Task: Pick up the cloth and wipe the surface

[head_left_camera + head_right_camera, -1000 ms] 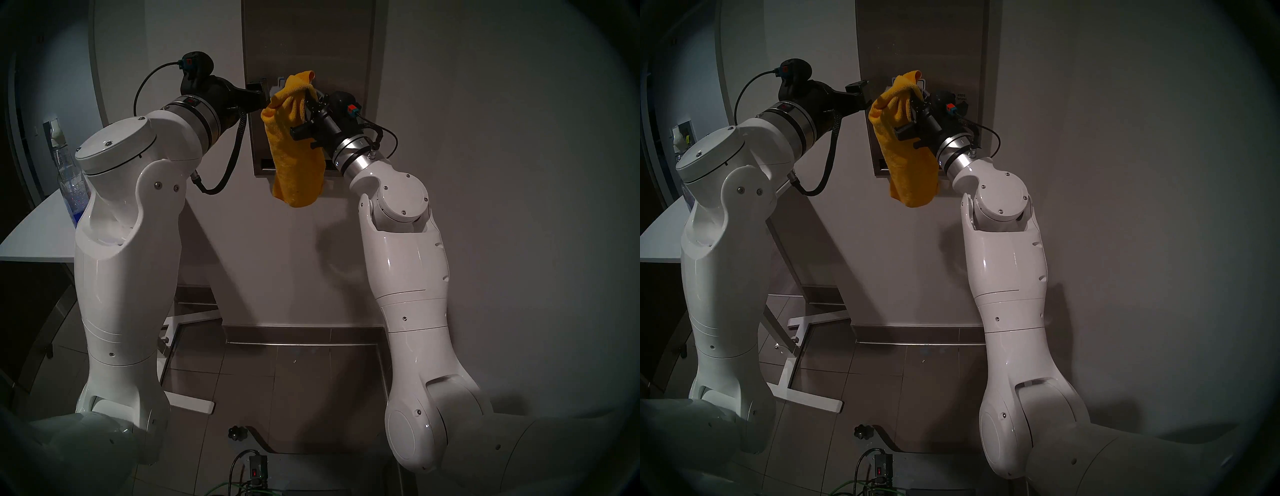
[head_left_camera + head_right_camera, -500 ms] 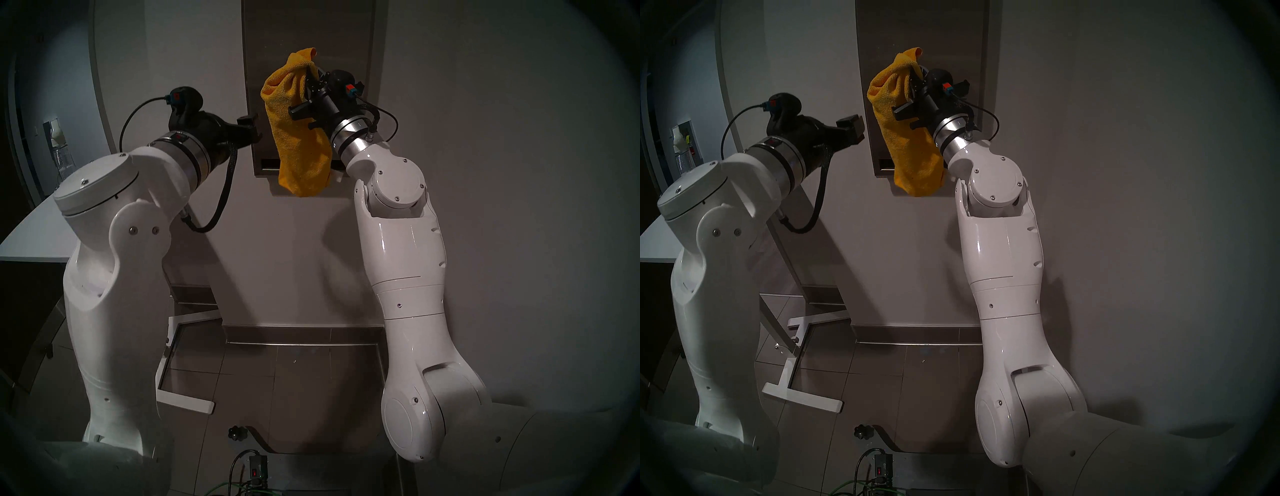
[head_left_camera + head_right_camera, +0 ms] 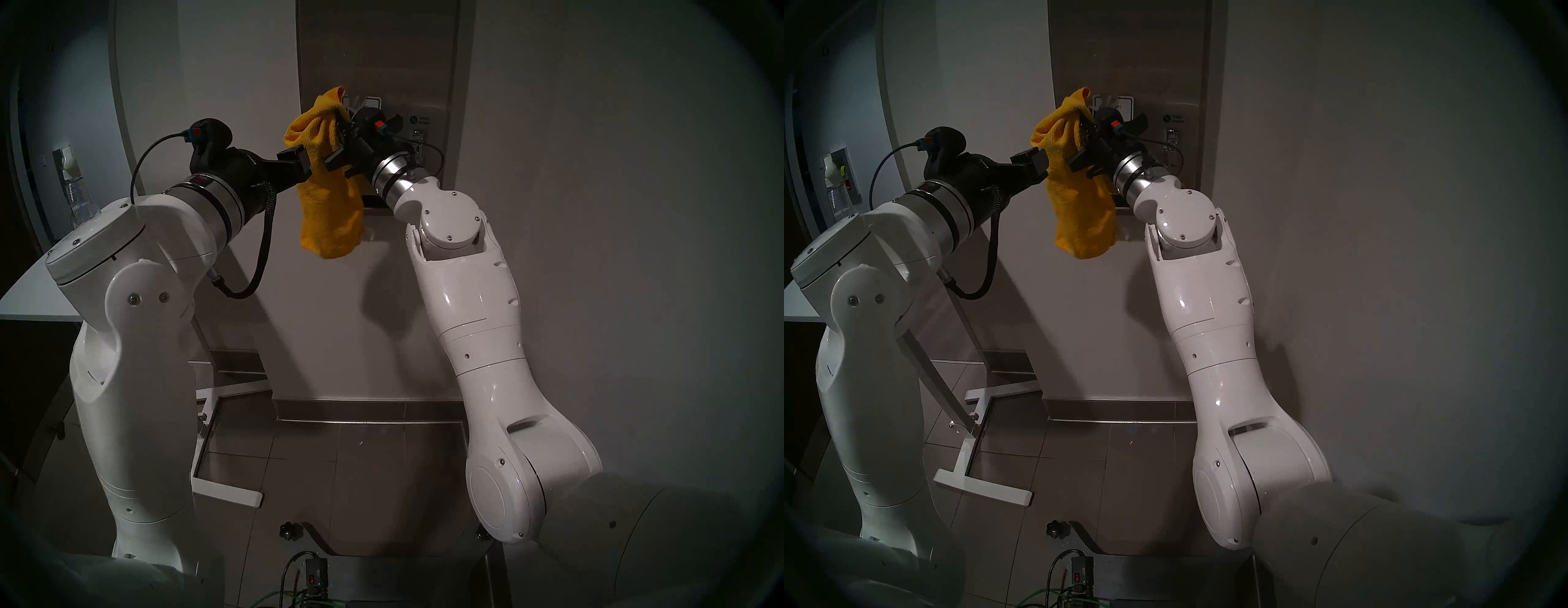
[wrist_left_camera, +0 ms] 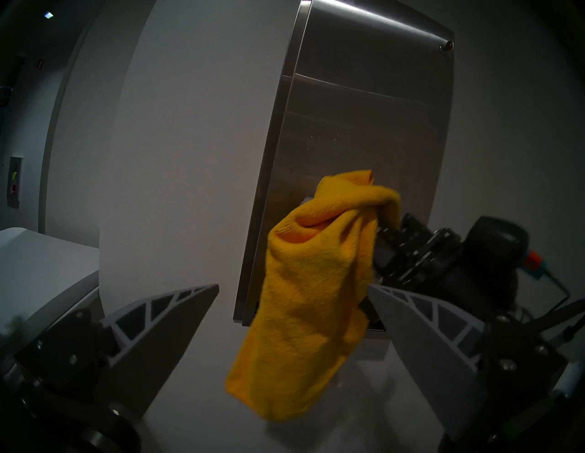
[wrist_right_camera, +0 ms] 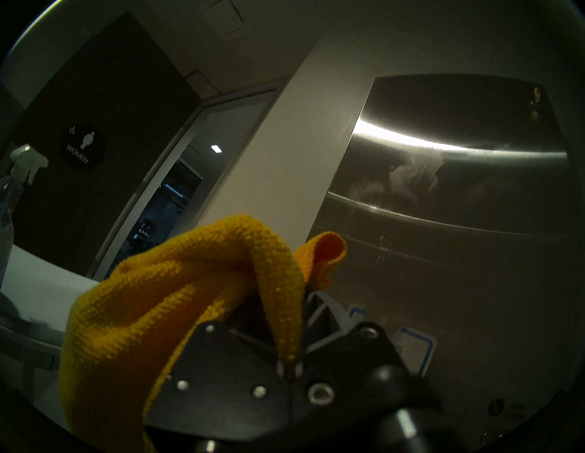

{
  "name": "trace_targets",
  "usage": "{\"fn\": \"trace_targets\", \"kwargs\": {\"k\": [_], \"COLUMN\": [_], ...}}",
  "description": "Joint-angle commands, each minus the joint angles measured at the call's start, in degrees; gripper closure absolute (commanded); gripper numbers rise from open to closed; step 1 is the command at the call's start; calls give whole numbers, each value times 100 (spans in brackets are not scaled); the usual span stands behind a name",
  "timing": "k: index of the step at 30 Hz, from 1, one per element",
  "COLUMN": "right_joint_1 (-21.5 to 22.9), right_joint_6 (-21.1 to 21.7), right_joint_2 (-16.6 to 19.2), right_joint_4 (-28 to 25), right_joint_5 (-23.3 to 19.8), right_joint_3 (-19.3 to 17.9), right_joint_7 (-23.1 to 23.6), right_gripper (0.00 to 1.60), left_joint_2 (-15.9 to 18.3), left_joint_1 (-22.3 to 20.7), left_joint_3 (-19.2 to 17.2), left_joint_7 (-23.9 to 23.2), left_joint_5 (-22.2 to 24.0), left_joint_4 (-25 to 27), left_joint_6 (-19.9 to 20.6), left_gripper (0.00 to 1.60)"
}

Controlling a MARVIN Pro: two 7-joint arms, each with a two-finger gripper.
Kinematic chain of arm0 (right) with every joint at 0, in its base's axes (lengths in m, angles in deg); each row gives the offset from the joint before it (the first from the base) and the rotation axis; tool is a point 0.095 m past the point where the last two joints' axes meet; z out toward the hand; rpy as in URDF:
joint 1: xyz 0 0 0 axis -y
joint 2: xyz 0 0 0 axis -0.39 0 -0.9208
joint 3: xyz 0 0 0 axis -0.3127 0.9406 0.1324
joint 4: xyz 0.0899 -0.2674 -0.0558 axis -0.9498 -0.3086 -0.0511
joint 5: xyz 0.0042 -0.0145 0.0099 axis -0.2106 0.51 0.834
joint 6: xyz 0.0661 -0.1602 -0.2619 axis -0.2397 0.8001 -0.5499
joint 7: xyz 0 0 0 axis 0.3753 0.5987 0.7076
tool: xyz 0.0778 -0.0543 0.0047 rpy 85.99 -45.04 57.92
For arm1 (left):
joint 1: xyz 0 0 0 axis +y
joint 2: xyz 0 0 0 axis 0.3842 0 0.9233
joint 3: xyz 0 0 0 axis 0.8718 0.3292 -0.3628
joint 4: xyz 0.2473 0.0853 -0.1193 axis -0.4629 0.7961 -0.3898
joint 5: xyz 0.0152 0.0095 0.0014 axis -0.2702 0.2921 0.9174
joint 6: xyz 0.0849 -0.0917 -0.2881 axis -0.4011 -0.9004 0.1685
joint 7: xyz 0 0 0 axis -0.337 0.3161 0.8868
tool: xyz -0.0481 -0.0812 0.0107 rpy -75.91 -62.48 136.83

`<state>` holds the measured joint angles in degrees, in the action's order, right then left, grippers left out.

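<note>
Cloth (image 3: 329,199) up off the worktop, bunched and clamped in the right gripper (image 3: 341,127), whose fingers are pinched together on a fold near the cloth's top; a small tail sticks up above the grip and the rest hangs down in a long yellow drape. Right wrist view shows the fold squeezed between the black finger bases, fabric spilling to the view's left. Cloth sits in front of the lower left part of the steel dispenser front (image 3: 382,55), by the white-blue label (image 3: 1119,104); whether fabric actually touches the metal can't be told. Smudgy marks show on the steel higher up, under a bright glare band, in the right wrist view. Left gripper (image 4: 292,289) level w/ fingers (image 4: 177,303) wide apart, holding nothing, its tips just beside the hanging cloth on the robot's left. White worktop (image 3: 38,297) well off to the left, w/ a clear bottle (image 3: 78,199) standing on it.
</note>
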<state>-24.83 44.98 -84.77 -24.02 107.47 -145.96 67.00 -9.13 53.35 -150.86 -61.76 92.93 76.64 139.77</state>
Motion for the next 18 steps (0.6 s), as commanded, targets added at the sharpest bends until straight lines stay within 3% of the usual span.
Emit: {"fn": "trace_targets", "kwargs": {"k": [1,8,9,10,17,18], "right_joint_1": [663,867,983,820,1323,1226], "right_joint_6": [-136,-89,-74,-74,46,76], "right_joint_2": [-55,-163,-173,-231,-411,-497], "right_joint_4": [228,518,628,491,975,929], "right_joint_5": [248,509,543,573,794,804], "right_joint_3": [-47,-164,-183,-215,-314,-346], "right_joint_7": [-201,-494,-565,-630,-1163,-1276], "right_gripper": [160,160,160,160,160,160], "left_joint_2": [-59,-72,-74,-75,-88,-89], "left_joint_1": [-129,-114,-112,-110,-101,-100], "left_joint_3": [-85,-112,-115,-117,-138,-140], "left_joint_7": [-49,-56,-56,-56,-59,-60], "left_joint_5": [85,125,130,132,167,171], "left_joint_4": [154,154,154,154,154,154], "left_joint_6": [-49,-33,-31,-30,-22,-21], "left_gripper": [0,0,0,0,0,0]}}
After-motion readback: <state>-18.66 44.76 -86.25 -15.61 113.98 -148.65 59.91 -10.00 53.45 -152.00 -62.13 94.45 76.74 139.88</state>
